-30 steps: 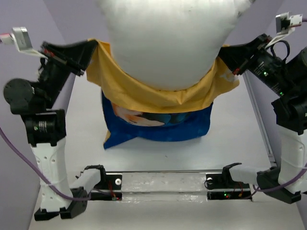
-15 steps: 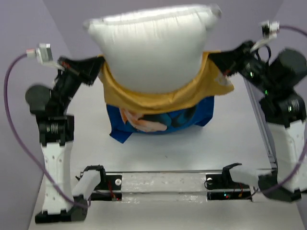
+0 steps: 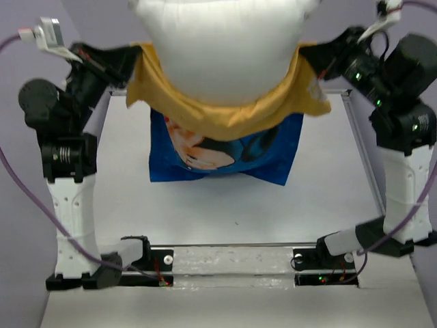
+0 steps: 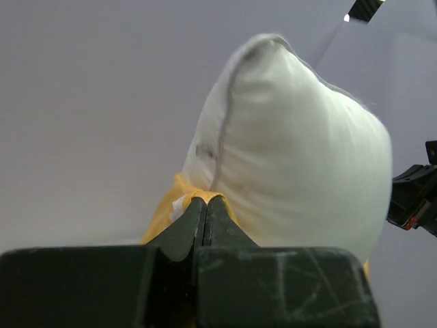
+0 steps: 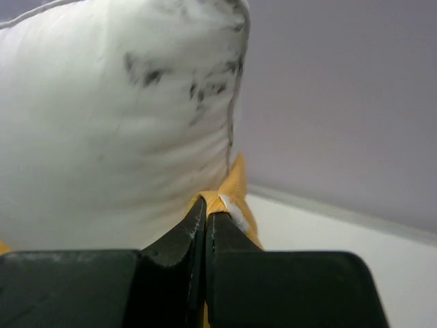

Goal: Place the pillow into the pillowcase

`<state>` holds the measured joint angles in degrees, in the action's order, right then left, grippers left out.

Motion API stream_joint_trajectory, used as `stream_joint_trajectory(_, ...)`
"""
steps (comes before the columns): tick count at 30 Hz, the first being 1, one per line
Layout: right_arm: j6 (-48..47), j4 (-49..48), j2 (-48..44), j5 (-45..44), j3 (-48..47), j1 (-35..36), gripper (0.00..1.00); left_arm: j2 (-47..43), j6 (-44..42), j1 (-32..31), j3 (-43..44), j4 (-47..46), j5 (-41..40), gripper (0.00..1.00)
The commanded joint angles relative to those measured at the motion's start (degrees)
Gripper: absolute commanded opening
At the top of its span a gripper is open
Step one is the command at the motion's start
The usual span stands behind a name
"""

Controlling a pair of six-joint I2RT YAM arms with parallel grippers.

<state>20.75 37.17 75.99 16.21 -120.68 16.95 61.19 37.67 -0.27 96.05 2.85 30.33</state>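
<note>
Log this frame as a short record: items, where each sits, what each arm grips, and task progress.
pillow: white, lower part inside the pillowcase, top sticking out
pillowcase: yellow mouth wrapped around the pillow, blue end drooping toward the table
left jaws: shut on the pillowcase's left edge
right jaws: shut on the pillowcase's right edge
progress: pillow partly inserted

legible text: none in any view | pillowcase (image 3: 225, 147): cartoon only

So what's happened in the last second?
The pillow and pillowcase dipped, then were lifted back up toward the overhead camera. Unchanged: the left gripper and right gripper stay pinched on the case's yellow edge, pillow only partly inside.
</note>
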Motion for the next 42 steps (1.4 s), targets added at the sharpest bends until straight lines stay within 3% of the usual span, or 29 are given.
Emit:
stream_joint_trajectory(1,-3.8,-1.4,5.2,-3.6,-38.5,-1.0,0.00,-0.2,-3.3,0.9,18.8,-7.1,-1.9,0.00)
stream_joint_trajectory(3,-2.4,-12.7,-3.8,-3.8,-1.5,-1.0,0.00,-6.2,-2.1,0.9,-1.0,-14.8,-2.6,0.00)
stream_joint_trajectory(4,1.4,-24.6,-11.0,-3.0,20.7,-1.0,0.00,-10.6,2.3,0.9,-19.7,-23.9,-4.9,0.00)
stream_joint_trajectory(5,1.7,-23.0,-10.2,-2.6,22.1,-1.0,0.00,-8.7,2.3,0.9,-22.9,-23.5,-3.7,0.00)
stream_joint_trajectory(7,0.5,-17.4,-4.7,-2.6,17.3,-1.0,0.00,-5.5,1.6,0.9,-15.9,-20.5,-1.6,0.00)
stream_joint_trajectory(8,0.1,-16.5,-3.7,-2.8,6.9,-1.0,0.00,-3.7,0.3,0.8,-9.2,-17.7,-1.6,0.00)
stream_joint_trajectory(9,-0.5,-14.8,-2.4,-3.4,-1.1,-1.0,0.00,0.6,-1.1,0.8,0.0,-14.5,-2.8,0.00)
stream_joint_trajectory(10,-1.6,-12.4,-0.8,-3.5,-10.4,-1.0,0.00,3.2,-1.9,0.8,18.6,-11.4,-3.0,0.00)
stream_joint_trajectory(12,-2.1,-6.2,4.3,-2.9,-32.5,-1.0,0.00,9.0,-2.2,0.8,34.8,-4.0,-2.2,0.00)
stream_joint_trajectory(13,-2.0,-5.6,4.3,-2.6,-33.6,-1.0,0.00,9.4,-1.8,0.8,40.2,-1.8,-0.6,0.00)
stream_joint_trajectory(15,-1.5,-10.3,-3.7,-2.4,-22.5,-1.0,0.00,2.7,-2.1,0.8,30.8,-1.1,0.2,0.00)
stream_joint_trajectory(16,0.3,-19.2,-7.7,-2.7,0.0,-1.0,0.00,-1.7,-0.9,0.7,5.5,-12.7,-1.0,0.00)
stream_joint_trajectory(18,1.9,-22.4,-10.3,-3.3,16.4,-1.0,0.00,-7.6,4.1,0.6,-17.1,-24.2,-4.1,0.00)
stream_joint_trajectory(20,2.4,-20.3,-8.1,-2.1,21.8,-1.0,0.00,-7.1,5.1,0.6,-23.4,-24.0,-1.2,0.00)
stream_joint_trajectory(21,1.9,-20.3,-7.5,-3.4,19.7,-1.0,0.00,-5.2,2.8,0.6,-14.1,-23.3,-1.8,0.00)
stream_joint_trajectory(23,-0.6,-16.7,-5.6,-4.7,-1.0,-1.0,0.00,-0.8,-1.6,0.6,5.4,-11.8,-3.9,0.00)
stream_joint_trajectory(24,-2.0,-13.6,0.2,-4.7,-12.2,-1.0,0.00,5.0,-2.7,0.6,26.4,-6.0,-3.7,0.00)
stream_joint_trajectory(25,-2.4,-7.3,3.8,-4.5,-24.0,-1.0,0.00,8.3,-2.9,0.6,36.7,-3.1,-4.0,0.00)
stream_joint_trajectory(26,-2.1,-5.5,6.6,-3.9,-41.1,-1.0,0.00,10.9,-2.3,0.6,43.7,-0.2,-3.7,0.00)
stream_joint_trajectory(27,-1.9,-4.3,6.2,-2.8,-41.9,-1.0,0.00,13.7,-2.0,0.6,48.3,4.7,-1.0,0.00)
stream_joint_trajectory(29,-1.2,-9.7,-1.7,-2.3,-25.7,-1.0,0.00,11.3,-4.2,0.6,35.7,5.8,0.5,0.00)
stream_joint_trajectory(30,-0.2,-17.0,-6.6,-2.8,4.4,-1.0,0.00,2.2,-3.2,-2.2,20.4,-0.3,-2.2,0.00)
stream_joint_trajectory(31,2.5,-25.5,-11.0,-3.4,16.1,-1.0,0.00,-2.9,-0.7,-2.5,-10.3,-20.7,-5.0,0.00)
stream_joint_trajectory(33,2.7,-22.8,-8.8,-2.6,25.8,-1.0,0.00,-5.6,2.8,-2.7,-20.4,-22.3,-4.8,0.00)
stream_joint_trajectory(36,0.3,-21.1,-7.0,-4.7,16.8,-1.0,0.00,2.0,-2.4,-2.6,-4.6,-15.0,-5.4,0.00)
stream_joint_trajectory(37,-1.0,-19.3,-5.6,-6.3,1.0,-1.0,0.00,4.8,-3.7,-2.8,14.7,-10.9,-5.5,0.00)
stream_joint_trajectory(39,-3.9,-11.4,1.4,-6.6,-18.2,-1.0,0.00,10.7,-5.1,-3.0,35.6,-1.4,-6.3,0.00)
stream_joint_trajectory(40,-4.3,-7.8,3.1,-6.0,-31.3,-1.0,0.00,16.2,-5.0,-3.0,52.0,4.8,-6.3,0.00)
stream_joint_trajectory(42,-4.1,-7.5,2.1,-4.6,-28.0,-1.0,0.00,19.1,-5.3,-3.0,58.4,12.3,-4.6,0.00)
